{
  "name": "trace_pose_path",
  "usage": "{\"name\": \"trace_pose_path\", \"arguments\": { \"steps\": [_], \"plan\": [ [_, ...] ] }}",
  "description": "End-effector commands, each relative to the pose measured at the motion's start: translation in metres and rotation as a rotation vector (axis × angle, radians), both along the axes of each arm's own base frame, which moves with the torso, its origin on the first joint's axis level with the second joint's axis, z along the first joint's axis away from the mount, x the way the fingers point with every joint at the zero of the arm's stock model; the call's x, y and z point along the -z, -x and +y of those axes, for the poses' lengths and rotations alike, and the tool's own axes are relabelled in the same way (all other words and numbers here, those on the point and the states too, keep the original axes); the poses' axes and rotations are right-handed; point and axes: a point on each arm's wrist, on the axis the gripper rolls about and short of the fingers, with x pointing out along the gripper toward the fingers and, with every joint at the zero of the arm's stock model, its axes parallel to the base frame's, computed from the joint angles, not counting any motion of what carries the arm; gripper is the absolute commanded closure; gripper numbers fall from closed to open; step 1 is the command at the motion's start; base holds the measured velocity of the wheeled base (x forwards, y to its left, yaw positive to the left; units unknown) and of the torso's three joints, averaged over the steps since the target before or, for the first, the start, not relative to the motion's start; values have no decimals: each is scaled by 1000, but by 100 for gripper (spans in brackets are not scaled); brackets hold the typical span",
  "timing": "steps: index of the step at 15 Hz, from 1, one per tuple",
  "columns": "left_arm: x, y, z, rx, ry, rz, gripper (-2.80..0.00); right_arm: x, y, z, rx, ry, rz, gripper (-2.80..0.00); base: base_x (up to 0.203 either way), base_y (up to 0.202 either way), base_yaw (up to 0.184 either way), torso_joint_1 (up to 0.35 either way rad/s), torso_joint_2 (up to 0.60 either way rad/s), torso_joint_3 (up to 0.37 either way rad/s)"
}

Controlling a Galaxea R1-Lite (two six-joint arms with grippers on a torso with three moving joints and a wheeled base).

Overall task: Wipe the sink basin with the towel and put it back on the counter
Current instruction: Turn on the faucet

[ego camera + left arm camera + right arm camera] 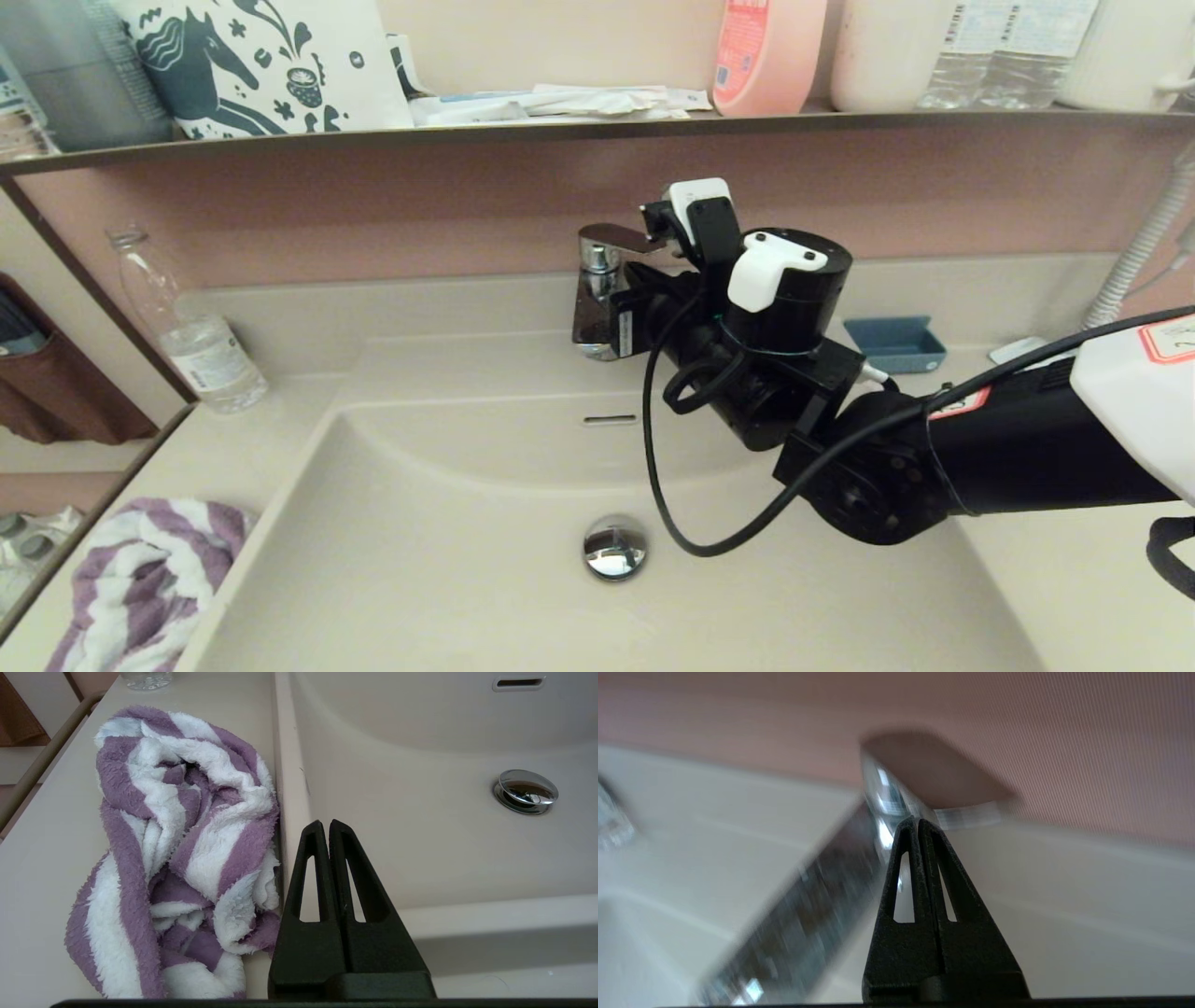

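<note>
Two grippers, both pinched shut and empty: the left gripper (325,826) hangs just beside the crumpled purple-and-white striped terry towel (177,854) on the cream counter (42,858); the right gripper (918,822) nears the chrome faucet (597,299).

Towel (140,579) heaped on the surface (187,457) left of the sink basin (485,579), just beside the basin's left rim. Water bottle (191,336) upright farther back on the same side, near the rear corner. Drain plug (615,547) in the basin floor, overflow slot (610,420) in the back wall above it, faucet (597,299) on the ledge behind. Small tray (896,343) right of the faucet. Right end effector (918,821) up close by the faucet, over the basin's back. Left end effector (325,823) near the basin's front left corner, beside the towel. Shelf (597,126) above, bearing a bag (261,65) at left, bottles (770,51) at right.
</note>
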Motion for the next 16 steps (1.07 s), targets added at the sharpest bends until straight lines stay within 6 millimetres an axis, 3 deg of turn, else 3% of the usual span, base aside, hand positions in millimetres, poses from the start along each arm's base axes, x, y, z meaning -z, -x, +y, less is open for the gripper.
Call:
{"name": "trace_pose_path", "arguments": {
  "steps": [1, 11, 15, 16],
  "plan": [
    [0, 0, 0, 0, 0, 0, 0, -6, -5, 5, 5, -5, -22, 0, 0, 0, 0, 0, 0, 0],
    [0, 0, 0, 0, 0, 0, 0, -39, -12, 2, 31, 4, -100, 0, 0, 0, 0, 0, 0, 0],
    [0, 0, 0, 0, 0, 0, 0, -32, -10, 1, 33, 24, -80, 0, 0, 0, 0, 0, 0, 0],
    [0, 0, 0, 0, 0, 0, 0, -22, -7, -1, 32, 53, -51, 0, 0, 0, 0, 0, 0, 0]
  ]
}}
